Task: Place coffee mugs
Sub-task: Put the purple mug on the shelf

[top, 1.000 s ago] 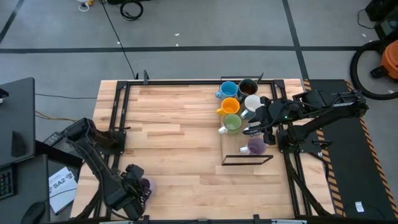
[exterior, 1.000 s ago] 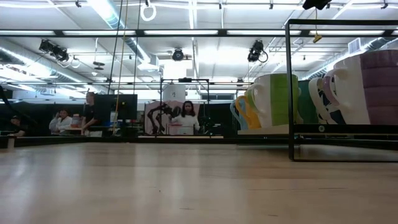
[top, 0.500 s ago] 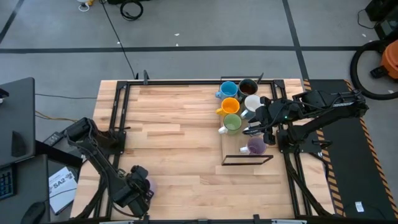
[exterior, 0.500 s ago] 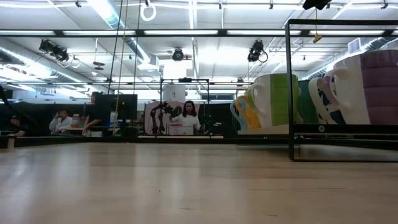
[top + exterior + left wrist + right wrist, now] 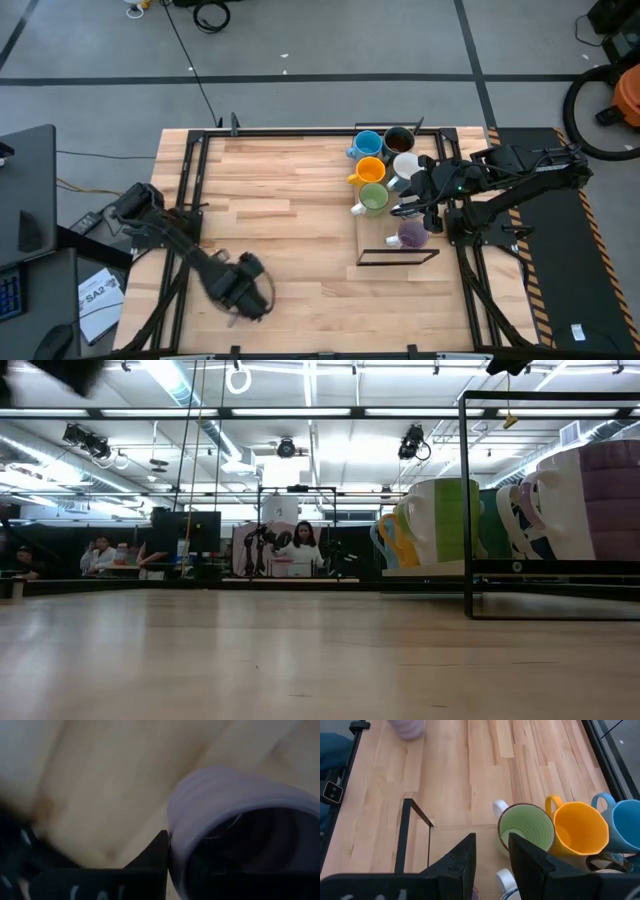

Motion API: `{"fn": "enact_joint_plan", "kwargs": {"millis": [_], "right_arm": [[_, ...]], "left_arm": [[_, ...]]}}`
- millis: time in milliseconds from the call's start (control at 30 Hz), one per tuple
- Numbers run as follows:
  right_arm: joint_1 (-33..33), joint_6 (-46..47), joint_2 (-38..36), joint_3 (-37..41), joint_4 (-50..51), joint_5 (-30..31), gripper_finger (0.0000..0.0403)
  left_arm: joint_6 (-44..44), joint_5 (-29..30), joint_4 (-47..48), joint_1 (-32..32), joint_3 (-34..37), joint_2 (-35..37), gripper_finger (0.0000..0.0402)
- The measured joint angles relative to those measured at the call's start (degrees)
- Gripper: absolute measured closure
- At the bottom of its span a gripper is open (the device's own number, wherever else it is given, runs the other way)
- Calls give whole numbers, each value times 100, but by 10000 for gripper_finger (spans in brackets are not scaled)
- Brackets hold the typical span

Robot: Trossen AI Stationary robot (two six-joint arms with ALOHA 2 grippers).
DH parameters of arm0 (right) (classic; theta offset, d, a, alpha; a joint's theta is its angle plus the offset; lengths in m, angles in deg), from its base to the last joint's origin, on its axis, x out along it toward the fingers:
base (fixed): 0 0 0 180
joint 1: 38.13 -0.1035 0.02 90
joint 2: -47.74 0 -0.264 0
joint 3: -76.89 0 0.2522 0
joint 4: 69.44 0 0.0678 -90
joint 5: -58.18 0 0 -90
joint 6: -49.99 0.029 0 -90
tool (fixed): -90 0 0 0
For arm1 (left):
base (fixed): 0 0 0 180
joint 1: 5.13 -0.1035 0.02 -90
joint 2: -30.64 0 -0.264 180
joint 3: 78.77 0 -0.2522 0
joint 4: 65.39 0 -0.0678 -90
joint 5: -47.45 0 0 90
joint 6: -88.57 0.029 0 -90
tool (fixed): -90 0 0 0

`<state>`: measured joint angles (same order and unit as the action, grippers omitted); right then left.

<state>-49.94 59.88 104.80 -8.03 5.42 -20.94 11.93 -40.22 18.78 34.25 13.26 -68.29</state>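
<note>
My left gripper point(image 5: 248, 290) is over the near left part of the table, shut on a purple mug point(image 5: 240, 815) that fills the left wrist view; the right wrist view shows that mug point(image 5: 408, 727) far off. My right gripper point(image 5: 408, 207) stands open above the black wire rack point(image 5: 398, 258), nothing between its fingers point(image 5: 466, 854). Blue point(image 5: 368, 143), dark brown point(image 5: 398, 140), white point(image 5: 405, 165), orange point(image 5: 370, 170) and green point(image 5: 374, 197) mugs stand clustered at the rack's far end, with another purple mug point(image 5: 412, 235) on the rack. My left gripper has one dark finger point(image 5: 159, 856) against the outside of the purple mug's wall, just below its rim point(image 5: 176, 827). The other finger is hidden, so I cannot tell whether it is inside. The fingers come from above. Whether the mug is clear of the table does not show.
Black frame rails point(image 5: 190, 180) run along the table's left, far and right sides. The low view shows the rack's upright point(image 5: 467, 510) at the right with the green mug point(image 5: 445, 525) and purple mug point(image 5: 610, 500) behind it. People sit in the room beyond.
My left gripper has swung toward the table's right edge along the near side, its arm stretching out over the wood. The purple mug that showed beside it a second ago is now hidden under it in the high view. My right arm has kept still.
</note>
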Motion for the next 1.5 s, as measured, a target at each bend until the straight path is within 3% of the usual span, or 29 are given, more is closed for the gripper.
{"fn": "enact_joint_plan", "kwargs": {"millis": [333,600,967,1133,1500], "right_arm": [[0,0,2,0,-352,4,282],[0,0,2,0,-482,6,282],[0,0,114,0,-746,8,282],[0,-1,207,0,-753,6,282],[0,0,422,2,-1018,2,282]], "left_arm": [[3443,361,-1109,-1979,-291,-9,362],[5296,386,-2524,-3119,-299,-161,362],[6009,360,-3295,-3510,-295,-534,362],[6357,342,-3394,-3520,-295,-545,338],[6338,350,-3857,-3520,-302,-543,319]]}}
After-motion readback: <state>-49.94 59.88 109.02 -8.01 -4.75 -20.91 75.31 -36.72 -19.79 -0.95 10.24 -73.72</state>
